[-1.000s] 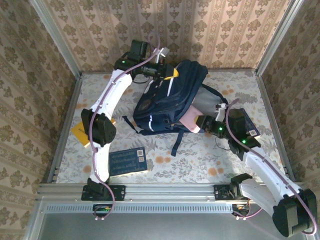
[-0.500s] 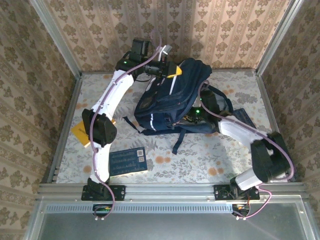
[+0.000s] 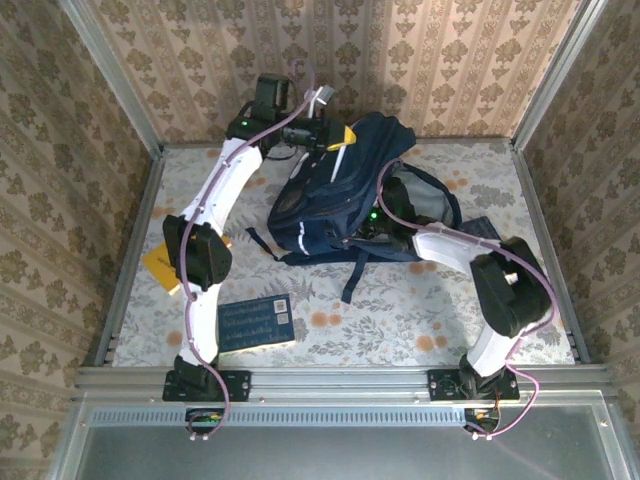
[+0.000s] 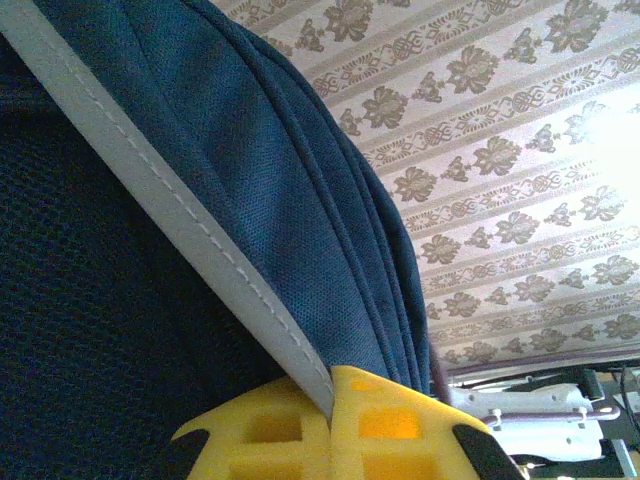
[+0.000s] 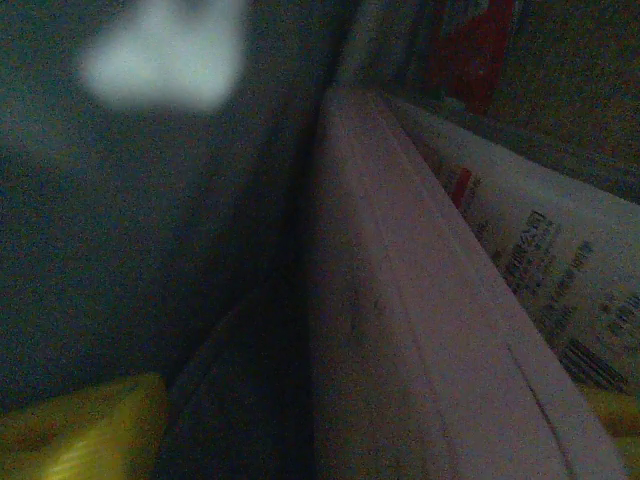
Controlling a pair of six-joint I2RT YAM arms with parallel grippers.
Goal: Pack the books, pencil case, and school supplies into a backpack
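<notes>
Right wrist view, inside the backpack (image 3: 322, 205): right jaws stand released around the pencil case (image 5: 400, 300), which leans against a white pack (image 5: 520, 260). Left jaws clench the backpack's rim. On withdrawal, the jaws could catch the case and drag it out.
</notes>
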